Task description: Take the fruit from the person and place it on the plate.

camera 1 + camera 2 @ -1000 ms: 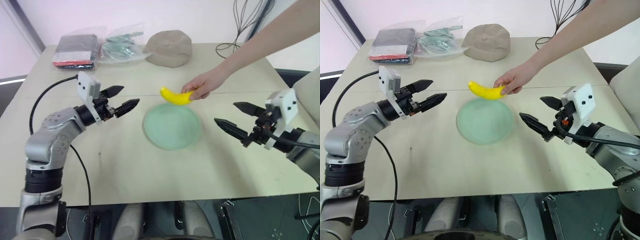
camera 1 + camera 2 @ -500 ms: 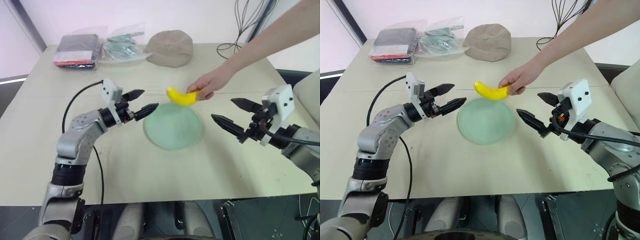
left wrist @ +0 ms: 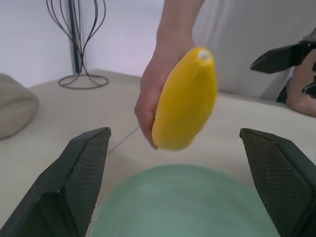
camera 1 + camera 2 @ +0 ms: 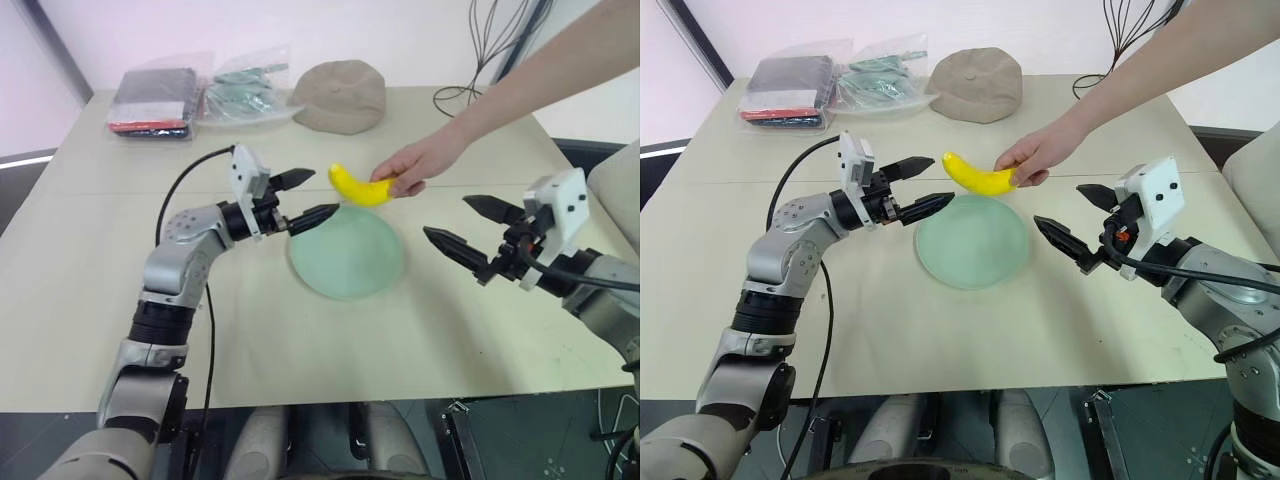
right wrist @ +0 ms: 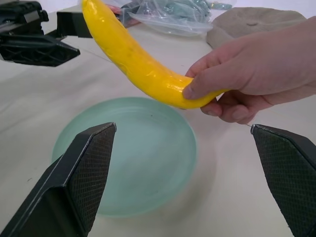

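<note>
Yellow, curved and smooth-skinned, the small banana point(image 4: 978, 176) is held above the far rim of the round pale mint-green plate point(image 4: 971, 243) by the person's bare hand point(image 4: 1035, 158), which pinches its right end; the fruit touches neither the plate nor either gripper.

The left gripper point(image 4: 919, 186) is level with the banana's free end, just beside it; its two black fingers point(image 4: 313, 215) are spread wide, released, with nothing between them; in the left wrist view the banana sits centred in the gap between those fingers, apart from both.

The right gripper point(image 4: 1076, 212) hangs over the beige surface point(image 4: 940, 340) to the right of the plate, near the person's hand; its fingers are likewise parted and empty.

Assessment of progress: the handover is not yet done; the person alone grips the fruit; the plate is bare. Remaining, as judged: the left fingers must close on the free end, the person must let go, and the banana must be lowered onto the plate.

A tan fabric cap point(image 4: 975, 83) and clear bags of goods point(image 4: 830, 85) lie at the far edge, well apart.
</note>
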